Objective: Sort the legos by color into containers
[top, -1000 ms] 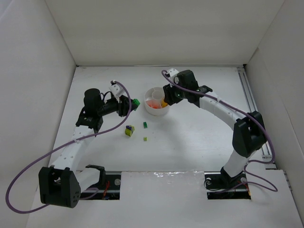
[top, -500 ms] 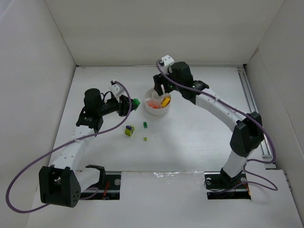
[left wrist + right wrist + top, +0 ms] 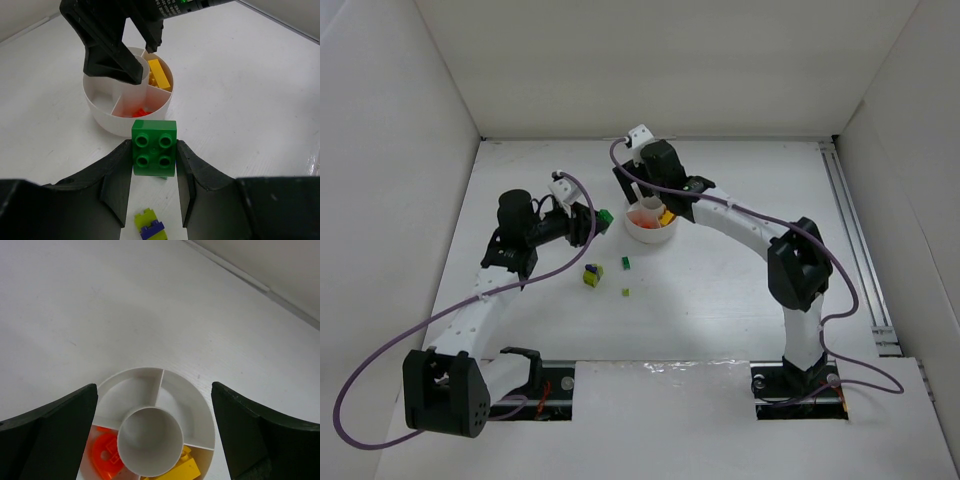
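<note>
**Top view:** The left claw (image 3: 596,221) is clamped on a green 2x2 plastic brick (image 3: 606,216), held over the white table (image 3: 740,290) just left of the round white divided plastic dish (image 3: 650,237). The right claw (image 3: 642,197) hangs over the dish's far-left part. The dish holds an orange-red plastic piece (image 3: 641,217) on its left and a yellow plastic brick (image 3: 665,214) on its right. On the table, nearer the arm bases, lie 3 loose bits. These are a yellow-and-purple brick clump (image 3: 592,274), a small green bit (image 3: 625,264) just right of it, and a tiny yellow-green bit (image 3: 626,293) nearest the bases. All 3 lie apart from each other & from the dish.

**Left wrist view:** The green 2x2 plastic brick (image 3: 154,148) shows 4 studs to the cam, pinched on 2 opposite sides by the black fingers (image 3: 119,175). Beyond it sits the dish (image 3: 97,107), w/ the yellow plastic brick (image 3: 159,74) in the right wedge and the orange-red plastic piece (image 3: 137,112) in the near wedge. The right claw's black fingers hang over the dish's left side & ctr. The clump (image 3: 150,227) lies on the table at the frame's bottom.

**Right wrist view:** The cam looks down at a slant on the dish (image 3: 200,405). The right claw's fingers (image 3: 55,435) stand wide apart, 1 each side of the dish, w/ nothing gripped btwn them. The round ctr well (image 3: 150,440) sits low in the frame. The orange-red plastic piece (image 3: 106,452) is in the lower-left wedge. The yellow plastic brick (image 3: 182,467) is in the lower-right wedge.
</note>
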Robot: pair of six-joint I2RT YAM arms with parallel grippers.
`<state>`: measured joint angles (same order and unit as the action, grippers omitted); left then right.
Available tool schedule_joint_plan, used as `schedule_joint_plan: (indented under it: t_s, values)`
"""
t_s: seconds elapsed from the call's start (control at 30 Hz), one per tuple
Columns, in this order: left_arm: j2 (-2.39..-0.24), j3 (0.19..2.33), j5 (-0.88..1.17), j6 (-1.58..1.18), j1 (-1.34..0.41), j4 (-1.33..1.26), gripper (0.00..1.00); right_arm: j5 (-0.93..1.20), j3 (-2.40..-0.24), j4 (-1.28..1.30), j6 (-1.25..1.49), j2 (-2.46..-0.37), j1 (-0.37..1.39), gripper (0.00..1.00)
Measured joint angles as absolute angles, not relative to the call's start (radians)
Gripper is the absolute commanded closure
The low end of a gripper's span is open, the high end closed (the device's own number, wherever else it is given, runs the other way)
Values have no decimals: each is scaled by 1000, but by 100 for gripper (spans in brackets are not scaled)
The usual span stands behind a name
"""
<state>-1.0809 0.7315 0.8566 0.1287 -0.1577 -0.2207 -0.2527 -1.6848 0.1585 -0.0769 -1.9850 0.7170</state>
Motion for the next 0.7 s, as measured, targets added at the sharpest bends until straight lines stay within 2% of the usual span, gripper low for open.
schedule_joint_plan:
  t_s: [0.3,0.7]
  values:
    - [-1079,727,851,111,-147,-224,100,-269,-1685,80,-189,-1988,714,0]
    - [-1079,727,853,106,-146,-229,100,-112,-1640,92,-380,-1988,714,0]
